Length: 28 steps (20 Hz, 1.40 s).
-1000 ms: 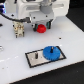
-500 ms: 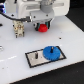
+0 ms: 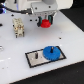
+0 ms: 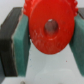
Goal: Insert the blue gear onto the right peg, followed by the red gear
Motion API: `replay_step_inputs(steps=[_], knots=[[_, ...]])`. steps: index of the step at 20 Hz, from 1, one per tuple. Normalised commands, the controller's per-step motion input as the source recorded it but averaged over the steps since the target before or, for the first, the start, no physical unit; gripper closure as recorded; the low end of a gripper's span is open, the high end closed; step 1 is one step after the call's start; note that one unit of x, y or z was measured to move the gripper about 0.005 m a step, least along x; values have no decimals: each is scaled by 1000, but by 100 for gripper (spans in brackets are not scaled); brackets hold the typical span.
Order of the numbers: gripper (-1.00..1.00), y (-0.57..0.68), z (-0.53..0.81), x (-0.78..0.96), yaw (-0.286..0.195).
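The arm hangs above the far part of the white worktop, wrist pointing down; its jaws are clamped on the red gear, held off the surface; the wrist view shows the teal fingers pressing the gear from both sides; the blue gear sits on the base plate, toward the exterior view's right.

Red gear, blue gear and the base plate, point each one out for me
red gear [image 4: 49, 29], wrist view, on its red face beside the hub hole.
blue gear [image 3: 49, 52], exterior view, on its raised hub.
base plate [image 3: 34, 56], exterior view, on its bare grey surface.
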Motion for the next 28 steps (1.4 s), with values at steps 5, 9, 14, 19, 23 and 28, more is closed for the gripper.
replay_step_inputs(steps=[5,9,14,19,23,28], knots=[[100,-100,448,663,0],[100,-53,443,724,0],[100,-49,419,745,0],[100,-46,333,782,0],[100,-47,271,809,0],[100,-72,233,824,0]])
